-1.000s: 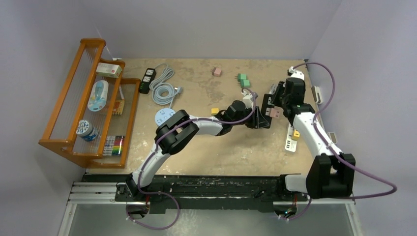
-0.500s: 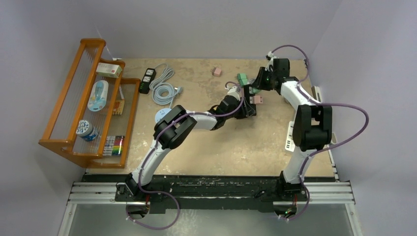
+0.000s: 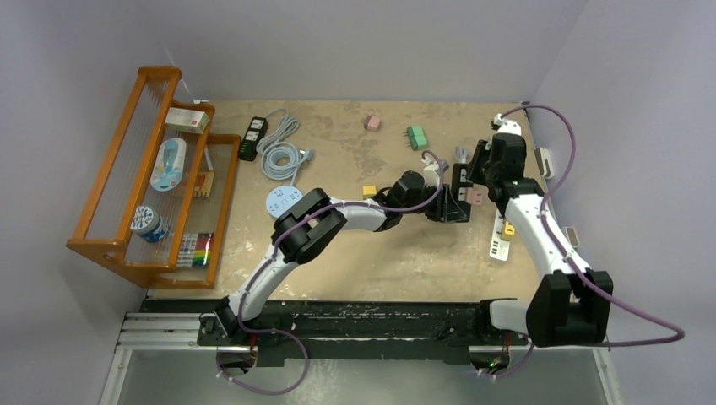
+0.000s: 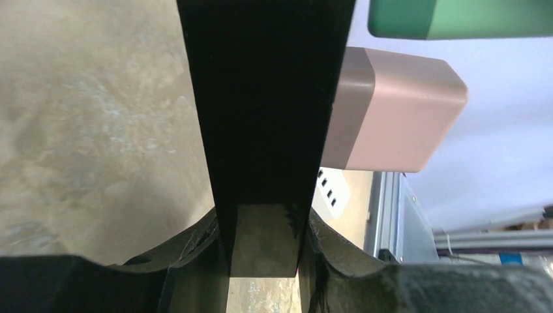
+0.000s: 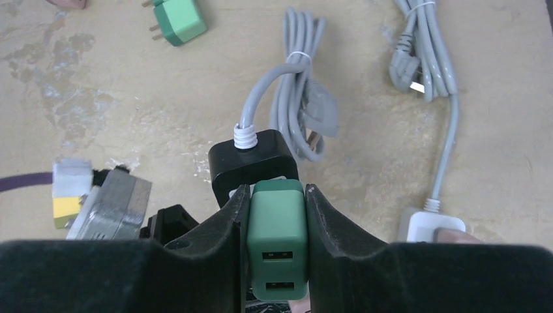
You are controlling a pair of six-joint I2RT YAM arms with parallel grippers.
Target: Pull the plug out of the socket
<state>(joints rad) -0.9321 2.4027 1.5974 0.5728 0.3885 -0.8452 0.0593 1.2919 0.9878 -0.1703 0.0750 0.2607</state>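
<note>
A black power strip (image 3: 460,187) is held off the table at the right. My left gripper (image 3: 447,207) is shut on its end; in the left wrist view the strip (image 4: 267,98) runs up between my fingers (image 4: 264,235). A pink plug (image 4: 391,111) sits in it, and a green plug (image 4: 456,16) is beyond that. My right gripper (image 3: 469,179) is shut on the green plug (image 5: 276,228), which has two USB ports and lies against the black strip (image 5: 251,160). I cannot tell whether its prongs are seated.
The strip's grey cable (image 5: 300,111) trails on the table. A white power strip (image 3: 500,236) with a yellow plug lies at the right edge. A loose green plug (image 3: 416,137), a pink plug (image 3: 372,123), a yellow block (image 3: 369,191), a second black strip (image 3: 252,137) and a wooden rack (image 3: 127,169) are around.
Half a second ago both grippers and the strip were farther back and left, by the green plugs. They are now nearer and to the right, as they were one second ago.
</note>
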